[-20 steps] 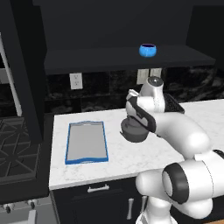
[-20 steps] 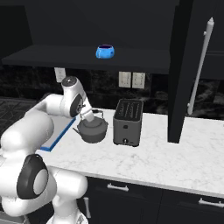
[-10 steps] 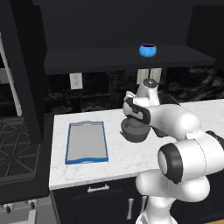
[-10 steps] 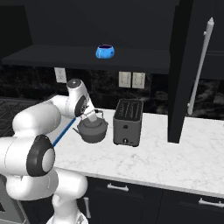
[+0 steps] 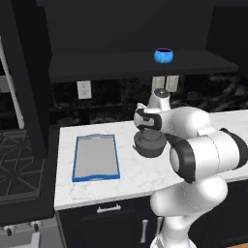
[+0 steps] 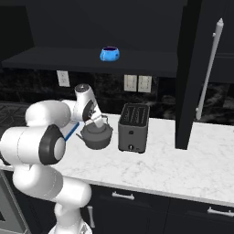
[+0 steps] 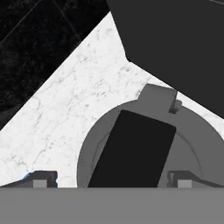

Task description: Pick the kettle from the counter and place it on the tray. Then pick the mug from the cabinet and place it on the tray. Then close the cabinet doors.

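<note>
The dark grey kettle (image 5: 149,145) (image 6: 97,136) stands on the white marble counter (image 5: 131,177), just right of the blue-rimmed tray (image 5: 96,157). My gripper (image 5: 147,131) (image 6: 94,122) hangs open right above the kettle. In the hand view the fingertips (image 7: 43,179) stand on either side of the kettle's dark handle (image 7: 131,153), holding nothing. The small blue mug (image 5: 163,55) (image 6: 109,54) sits on the shelf of the open black cabinet (image 5: 121,65). One cabinet door (image 6: 196,68) stands swung out at the right, with its silver bar handle (image 6: 209,68).
A dark grey boxy toaster (image 6: 133,127) (image 7: 175,43) stands close to the right of the kettle. A stove (image 5: 19,164) lies left of the counter, under the other open door (image 5: 29,72). Bare marble (image 6: 192,160) stretches right of the toaster. Dark drawers (image 6: 137,205) sit below.
The arm's elbow has swung forward and the hand has shifted slightly left over the kettle. The jaws stayed open; kettle, tray and mug have not moved.
</note>
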You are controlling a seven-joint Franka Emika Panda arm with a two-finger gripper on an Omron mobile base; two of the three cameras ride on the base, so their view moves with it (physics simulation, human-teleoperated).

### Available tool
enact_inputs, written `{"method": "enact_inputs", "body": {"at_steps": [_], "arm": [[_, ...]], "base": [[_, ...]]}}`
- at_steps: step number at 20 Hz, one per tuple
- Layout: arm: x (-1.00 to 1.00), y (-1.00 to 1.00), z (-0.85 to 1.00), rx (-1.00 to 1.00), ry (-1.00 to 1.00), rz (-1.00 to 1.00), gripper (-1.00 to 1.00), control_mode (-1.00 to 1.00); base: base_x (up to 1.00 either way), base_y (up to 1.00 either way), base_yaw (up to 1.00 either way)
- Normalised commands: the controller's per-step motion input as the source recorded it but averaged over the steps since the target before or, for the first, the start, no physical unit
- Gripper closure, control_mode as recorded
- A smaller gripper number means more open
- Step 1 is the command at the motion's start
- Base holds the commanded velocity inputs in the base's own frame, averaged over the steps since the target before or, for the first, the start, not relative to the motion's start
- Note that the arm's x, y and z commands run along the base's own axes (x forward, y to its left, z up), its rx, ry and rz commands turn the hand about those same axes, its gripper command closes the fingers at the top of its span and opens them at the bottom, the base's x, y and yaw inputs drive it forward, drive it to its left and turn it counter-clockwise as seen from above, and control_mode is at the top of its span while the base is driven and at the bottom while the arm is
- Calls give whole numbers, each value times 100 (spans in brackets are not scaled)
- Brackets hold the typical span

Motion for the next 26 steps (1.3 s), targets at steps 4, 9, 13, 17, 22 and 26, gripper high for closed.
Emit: {"method": "enact_inputs", "body": {"at_steps": [4, 9, 13, 17, 22, 26], "arm": [[21, 0, -18, 0, 5, 0, -100, -100], [11, 0, -19, 0, 2, 0, -100, -100], [-2, 0, -31, -1, 0, 0, 100, -100], [-23, 0, -37, -3, 1, 0, 100, -100], [-29, 0, -17, 0, -1, 0, 100, -100], [-39, 0, 15, 1, -5, 0, 100, -100]], "base": [[0, 0, 0], [0, 0, 0], [0, 0, 0], [0, 0, 0], [0, 0, 0], [0, 0, 0]]}}
